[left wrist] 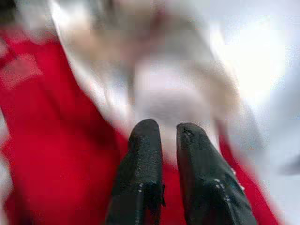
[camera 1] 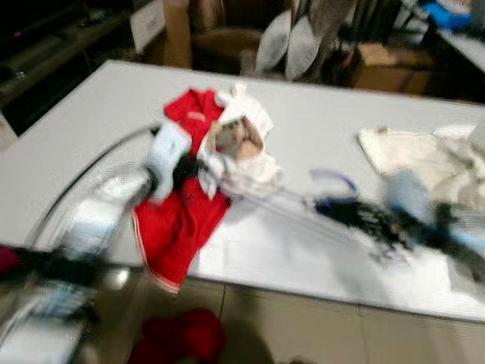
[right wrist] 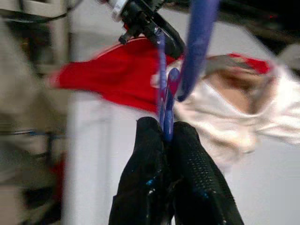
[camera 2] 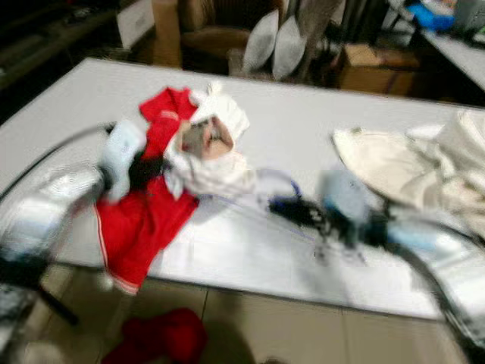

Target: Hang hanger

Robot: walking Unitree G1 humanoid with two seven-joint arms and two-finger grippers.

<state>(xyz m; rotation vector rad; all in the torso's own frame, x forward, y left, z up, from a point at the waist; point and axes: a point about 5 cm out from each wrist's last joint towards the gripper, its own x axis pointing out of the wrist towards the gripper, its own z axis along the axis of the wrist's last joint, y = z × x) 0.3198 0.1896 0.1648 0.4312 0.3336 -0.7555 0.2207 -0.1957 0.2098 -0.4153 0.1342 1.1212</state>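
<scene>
Head cameras, both blurred: a white table (camera 1: 318,129) holds a red garment (camera 1: 178,220) with a crumpled white garment (camera 1: 242,148) lying partly over it, and a cream garment (camera 1: 424,159) well apart toward the robot's right. The left gripper (camera 1: 182,171) hovers over the red cloth beside the white one. The right gripper (camera 2: 292,208) reaches over the table, holding a blue hanger (camera 2: 280,182).

Left wrist: two black fingers (left wrist: 140,173) nearly together with a narrow gap, nothing between them, above red and white fabric.

Right wrist: the black fingers (right wrist: 192,173) are clamped on the hanger's thin blue wire, with the garments beyond
</scene>
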